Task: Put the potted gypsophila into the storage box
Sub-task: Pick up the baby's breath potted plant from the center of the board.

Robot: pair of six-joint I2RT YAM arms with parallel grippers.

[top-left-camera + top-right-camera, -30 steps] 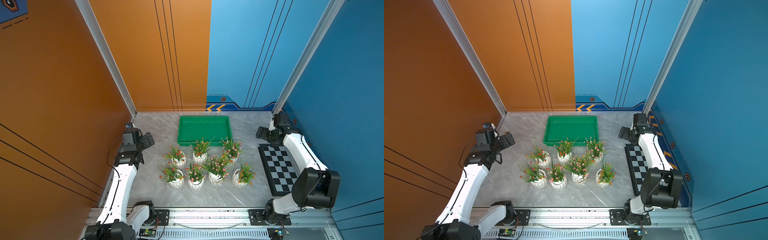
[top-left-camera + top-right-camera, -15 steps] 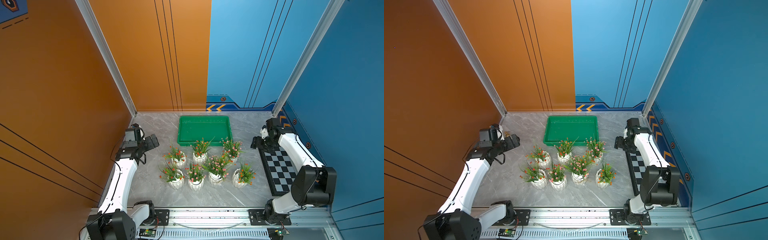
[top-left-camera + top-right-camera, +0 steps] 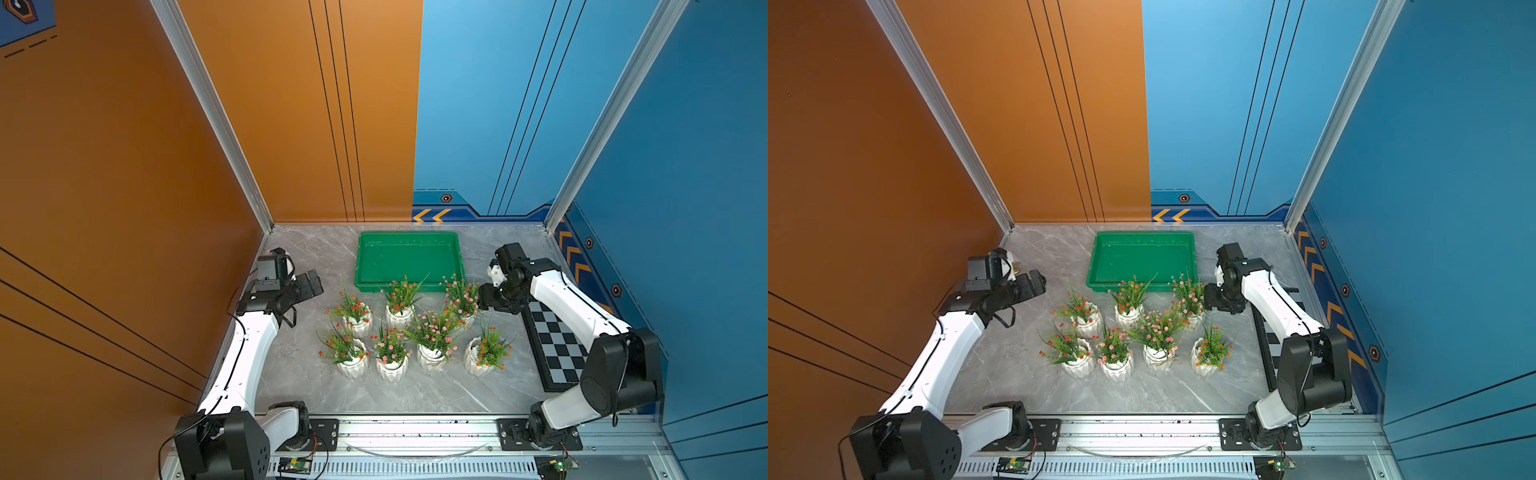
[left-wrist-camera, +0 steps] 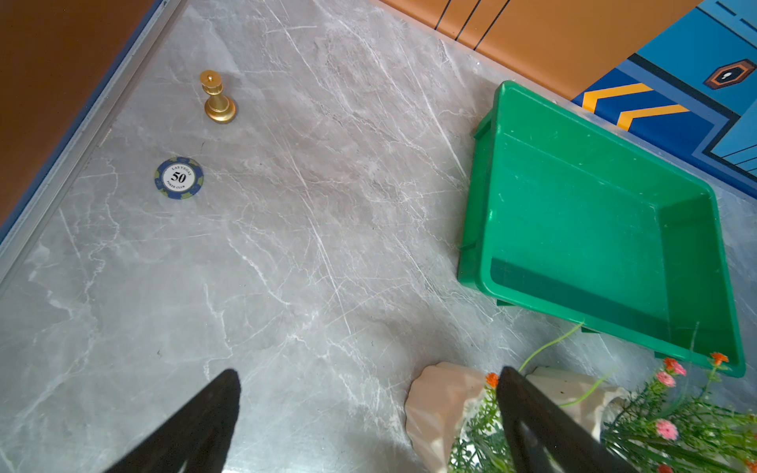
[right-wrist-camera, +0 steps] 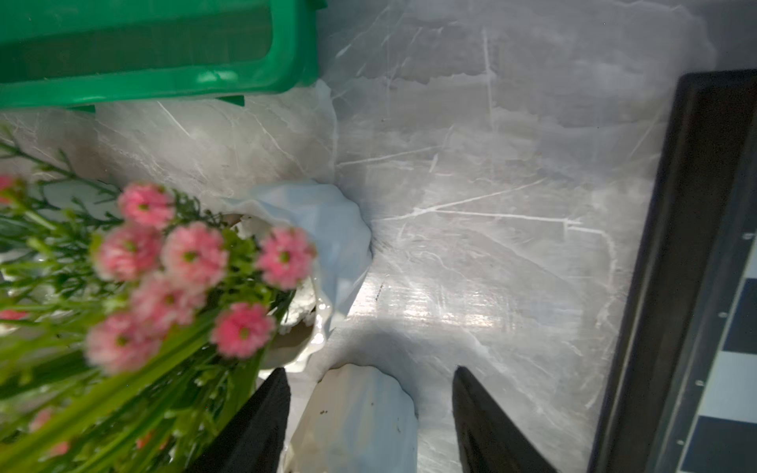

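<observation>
- A grey marble tabletop [image 3: 415, 395] is walled by orange panels on the left and back and blue panels on the right.
- The potted gypsophila [image 3: 432, 336], seven white ribbed pots, all stand upright on the marble outside the storage box [image 3: 409, 259]. They form two rows on its robot-facing side, three just beside its front rim and four further out.
- The right gripper [image 3: 484, 297] is low at the box's front right corner, next to the pink-flowered pot [image 3: 459, 297]. In its wrist view the fingers [image 5: 483, 409] stand apart with a white pot side [image 5: 356, 413] between them, and a gap shows on one side, so nothing is clamped.
- The left gripper [image 3: 313, 282] hangs to the left of the box, spread wide and holding nothing, with bare marble between its tips [image 4: 368, 370].
- A checkered board [image 3: 557, 345] lies to the right of the box, towards the robot.
- A gold chess piece [image 4: 217, 98] and a poker chip [image 4: 179, 178] sit well apart from the box, by the orange wall.
</observation>
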